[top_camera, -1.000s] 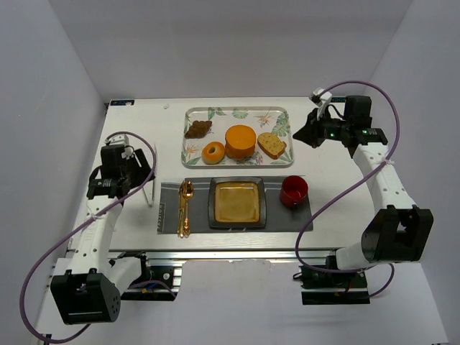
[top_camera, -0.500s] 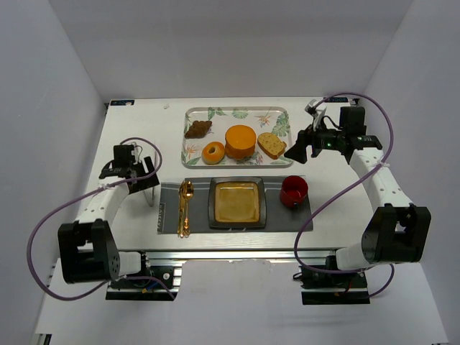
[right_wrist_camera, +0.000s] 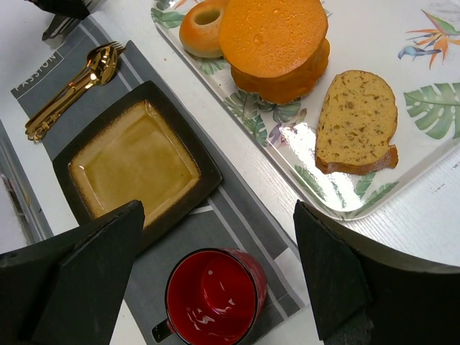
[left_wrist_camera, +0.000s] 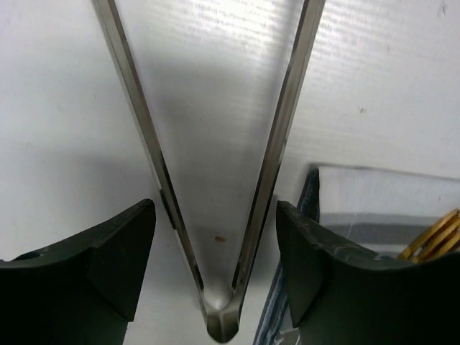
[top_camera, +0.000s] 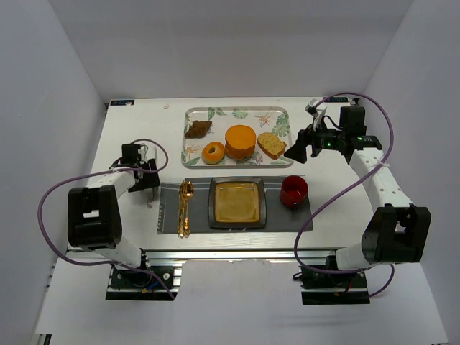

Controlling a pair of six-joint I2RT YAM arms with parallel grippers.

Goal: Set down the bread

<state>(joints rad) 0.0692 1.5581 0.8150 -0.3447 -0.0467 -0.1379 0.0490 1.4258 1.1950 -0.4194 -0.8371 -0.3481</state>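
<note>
The bread [top_camera: 198,129], a small dark brown lumpy pastry, lies at the left end of the leaf-patterned tray [top_camera: 237,112]; the right wrist view does not show it. My right gripper [top_camera: 297,149] hovers open off the tray's right end, with nothing between its fingers. In the right wrist view this gripper [right_wrist_camera: 218,215] hangs above the placemat [right_wrist_camera: 237,223] and the red mug [right_wrist_camera: 214,296]. My left gripper [top_camera: 147,182] sits low at the table's left, straddling metal tongs [left_wrist_camera: 284,129]. Gaps show on both sides of its fingers [left_wrist_camera: 108,266].
On the tray also lie a glazed donut [top_camera: 213,152], a round orange cake [top_camera: 240,141] and a speckled bread slice [top_camera: 272,145]. In front, the grey placemat [top_camera: 305,215] carries a dark square plate [top_camera: 237,202], gold cutlery [top_camera: 185,208] and the mug [top_camera: 294,191].
My right gripper has opened. The left arm has swung so its gripper stands over the tongs by the placemat.
</note>
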